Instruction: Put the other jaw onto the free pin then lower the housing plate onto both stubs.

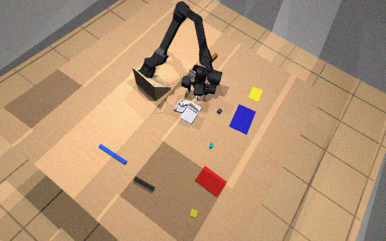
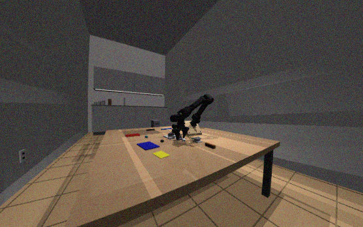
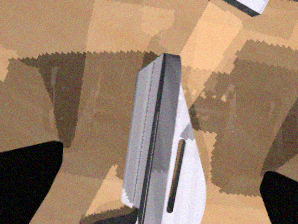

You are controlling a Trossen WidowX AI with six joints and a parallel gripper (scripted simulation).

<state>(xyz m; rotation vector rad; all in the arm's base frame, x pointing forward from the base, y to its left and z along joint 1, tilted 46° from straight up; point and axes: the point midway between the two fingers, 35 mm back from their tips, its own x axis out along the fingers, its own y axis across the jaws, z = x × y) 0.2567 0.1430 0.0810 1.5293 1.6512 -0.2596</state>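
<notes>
My gripper point(image 1: 199, 91) point(image 2: 181, 139) point(image 3: 165, 168) is open and points down. Between its fingers, touching neither, is a loose grey-and-white part point(image 3: 159, 135) with a raised grey bar and a slot in its white side; I cannot tell whether it is the free jaw or the housing plate. Just in front of the gripper lie a white plate point(image 1: 188, 117) bearing a grey rounded piece point(image 1: 193, 107), and a white piece with dark marks point(image 1: 180, 105). Another grey part point(image 1: 193, 72) point(image 2: 196, 139) lies behind the gripper. Pins, stubs and teeth are too small to tell.
A beige angled panel point(image 1: 146, 85) stands by the arm's base. A small dark cube point(image 1: 219, 111) point(image 2: 161, 141), a blue sheet point(image 1: 242, 119) point(image 2: 148, 145) and a yellow square point(image 1: 256, 94) point(image 2: 161, 154) lie to one side. A brown block point(image 1: 214, 56) point(image 2: 210, 145) lies behind.
</notes>
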